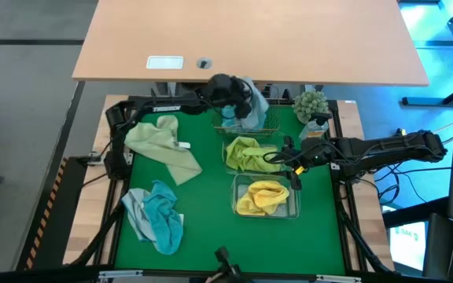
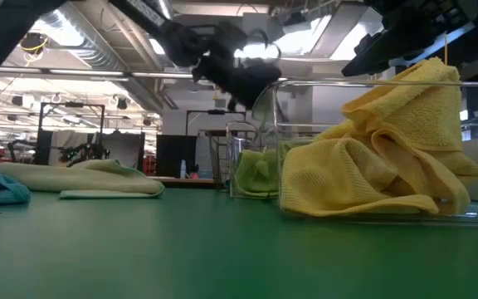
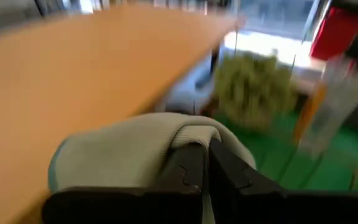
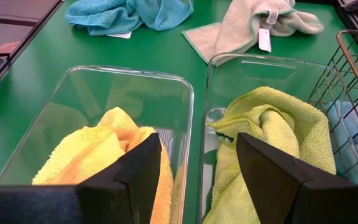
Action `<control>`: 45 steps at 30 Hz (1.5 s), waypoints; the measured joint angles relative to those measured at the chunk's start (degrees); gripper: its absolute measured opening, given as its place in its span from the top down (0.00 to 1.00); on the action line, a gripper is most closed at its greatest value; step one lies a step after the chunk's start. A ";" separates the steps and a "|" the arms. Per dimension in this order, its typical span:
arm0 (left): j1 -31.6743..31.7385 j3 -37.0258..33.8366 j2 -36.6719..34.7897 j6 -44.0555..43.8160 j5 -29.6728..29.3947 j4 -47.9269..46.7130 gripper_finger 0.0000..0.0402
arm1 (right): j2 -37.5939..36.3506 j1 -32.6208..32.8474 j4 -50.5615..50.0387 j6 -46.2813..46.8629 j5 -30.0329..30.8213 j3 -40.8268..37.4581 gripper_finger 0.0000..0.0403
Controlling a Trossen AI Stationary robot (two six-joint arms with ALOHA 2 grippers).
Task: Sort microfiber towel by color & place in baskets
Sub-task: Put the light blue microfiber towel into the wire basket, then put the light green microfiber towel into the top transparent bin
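My left gripper (image 1: pixel 238 96) is shut on a pale blue towel (image 3: pixel 129 149) above the copper wire basket (image 1: pixel 250 126) at the table's far side. A blue towel (image 4: pixel 355 134) lies in that basket. The middle clear tub (image 1: pixel 228 157) holds a green towel (image 4: pixel 272 121). The near clear tub (image 1: pixel 293 206) holds a yellow towel (image 1: pixel 263 196). My right gripper (image 4: pixel 197 168) is open and empty above the adjoining walls of the two tubs. A pale green towel (image 1: pixel 163 145) and teal and pale blue towels (image 1: pixel 157 214) lie rumpled on the green mat. My left gripper pinches a bunched fold of the pale blue towel (image 3: pixel 194 134) between its two fingers (image 3: pixel 188 168). The towel bulges out over and past the fingertips. It is lifted clear of the table, above the wire basket (image 1: pixel 267 119). How many layers it has, I cannot tell.
A small potted green plant (image 1: pixel 311 104) stands at the far right, beside the wire basket. A wooden desk (image 1: pixel 250 39) lies beyond the table's far edge. The left half of the mat (image 1: pixel 203 236) has bare stretches between the loose towels.
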 joint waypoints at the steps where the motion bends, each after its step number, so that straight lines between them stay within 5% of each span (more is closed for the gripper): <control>1: -0.02 0.00 0.77 -0.01 -0.13 -1.71 0.99 | 0.00 0.00 0.00 0.00 0.00 0.00 0.48; 11: -0.02 -0.02 3.55 0.06 -5.20 -18.46 0.96 | 0.00 0.00 0.00 0.00 -0.05 0.00 0.48; 27: -0.12 1.34 3.33 -1.44 -5.56 -19.80 0.92 | 0.00 0.00 0.00 0.00 -0.09 0.00 0.48; 37: -0.72 10.88 3.31 -1.38 -3.65 -31.95 0.67 | 0.00 0.00 0.00 0.00 -0.09 0.00 0.48; 45: -1.23 24.39 3.31 0.21 -3.65 -52.45 0.65 | 0.00 0.00 0.00 0.00 -0.09 0.00 0.48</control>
